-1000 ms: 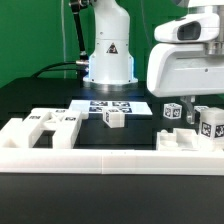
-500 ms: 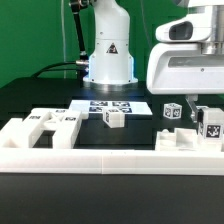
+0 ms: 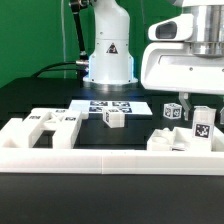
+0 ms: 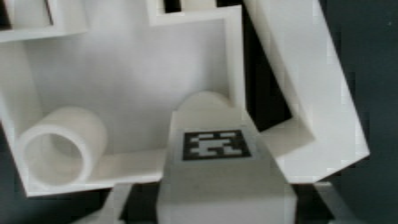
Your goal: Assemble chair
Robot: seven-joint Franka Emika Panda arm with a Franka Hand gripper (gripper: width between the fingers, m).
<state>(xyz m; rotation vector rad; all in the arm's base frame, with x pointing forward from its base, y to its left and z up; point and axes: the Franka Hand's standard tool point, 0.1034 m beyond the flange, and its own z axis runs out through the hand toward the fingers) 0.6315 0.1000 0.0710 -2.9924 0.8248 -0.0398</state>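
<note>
A white tagged plastic chair leg (image 3: 201,126) was clamped in the two-finger gripper (image 3: 202,113), set in a white slotted panel (image 3: 168,142) at the exterior view's right. Already lowered, the leg was being turned to screw it in.

Black surface (image 3: 40,98) bearing the marker board (image 3: 132,104); low white border rail (image 3: 100,160) along its near edge; green backdrop (image 3: 30,30) behind.

Black table (image 3: 40,100) carries: slotted panel (image 3: 50,124) at ext. view's left, small tagged block (image 3: 114,118) mid, marker board (image 3: 108,104) just behind it, second tagged block (image 3: 173,111) at right, robot base (image 3: 108,62) at back, white border rail (image 3: 100,155) along front.
</note>
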